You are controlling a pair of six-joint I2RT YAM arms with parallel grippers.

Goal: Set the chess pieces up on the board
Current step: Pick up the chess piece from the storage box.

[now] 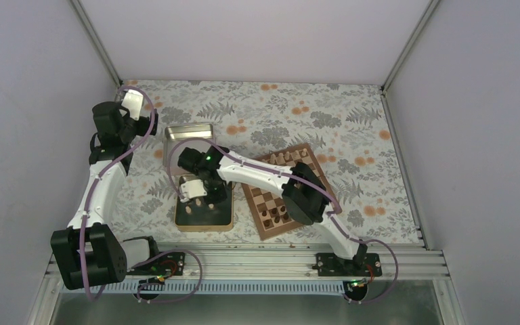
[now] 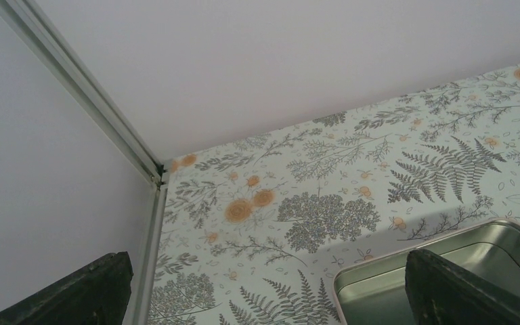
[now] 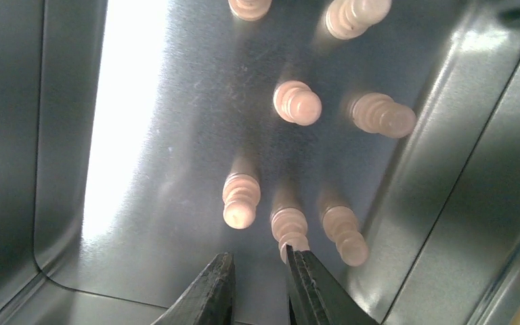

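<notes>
The right jaws hang low inside the near tin (image 3: pixel 13 169), narrowly parted with nothing between them. The nearest pale pawn (image 3: pixel 290 229) stands just to one side, its head against the tip of one finger (image 3: pixel 311 291) rather than in the gap. The step in hand looks like picking up that pawn. To do it well, the jaws probably need to spread a little wider and shift sideways until the pawn's stem sits centred in the gap before closing.

A second pawn (image 3: pixel 240 200) and a third pawn (image 3: pixel 345 237) flank it, all upright and apart but close. Too wide a spread or a skewed descent could tip them. A grip low on the body seems safer than one on the round head, which would likely slip. The lift should then go straight up, clear of the tin wall.

The chessboard (image 1: pixel 265 200) lies just beside the tin on the bench (image 1: pixel 352 122), partly under the right arm, with some pieces standing on it. The left jaws stand spread wide and empty over the far left corner of the bench, beside the second tin (image 2: pixel 372 284).
</notes>
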